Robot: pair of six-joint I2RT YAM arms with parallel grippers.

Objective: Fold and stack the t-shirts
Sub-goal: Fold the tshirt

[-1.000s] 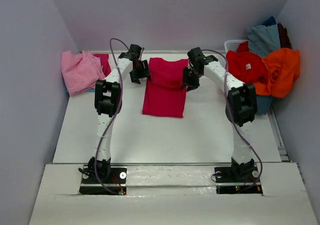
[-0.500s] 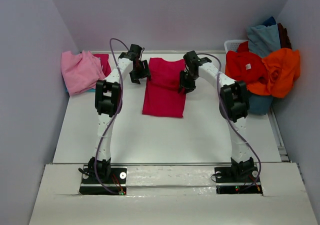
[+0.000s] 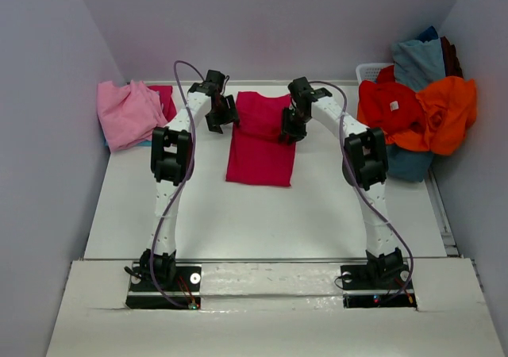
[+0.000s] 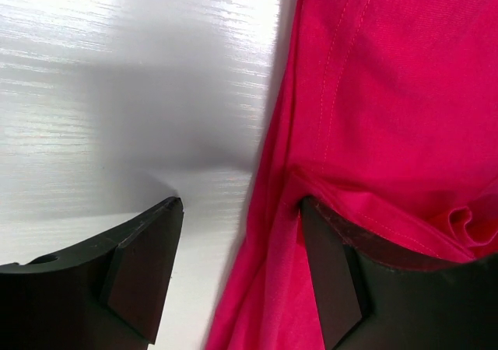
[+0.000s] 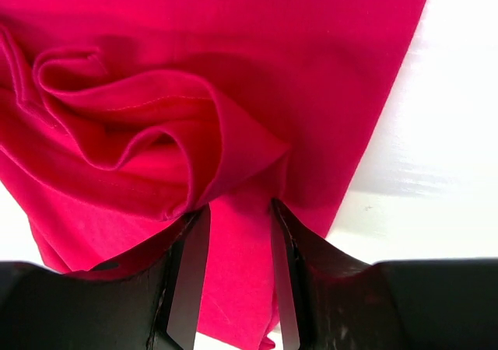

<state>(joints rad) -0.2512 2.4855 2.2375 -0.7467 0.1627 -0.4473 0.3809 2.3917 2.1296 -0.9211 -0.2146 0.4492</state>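
Observation:
A crimson t-shirt (image 3: 258,139) lies as a long folded strip at the table's middle back. My left gripper (image 3: 221,116) sits at its upper left edge. In the left wrist view that gripper (image 4: 241,206) stands open, one finger on bare table and the other against the shirt's edge (image 4: 373,93). My right gripper (image 3: 291,124) is over the shirt's upper right edge. In the right wrist view it (image 5: 239,210) is open at a bunched fold of the crimson cloth (image 5: 156,124), which puckers at its fingertips.
A light pink shirt (image 3: 127,113) lies crumpled at the back left over a magenta piece (image 3: 165,99). At the back right a white basket (image 3: 371,71) holds a pile: red (image 3: 389,107), orange (image 3: 444,111), grey-blue (image 3: 417,59) and teal (image 3: 409,166) shirts. Walls close in on both sides.
My right gripper has moved left, inward over the shirt's right edge, with nothing in it. The left arm has stayed where it was.

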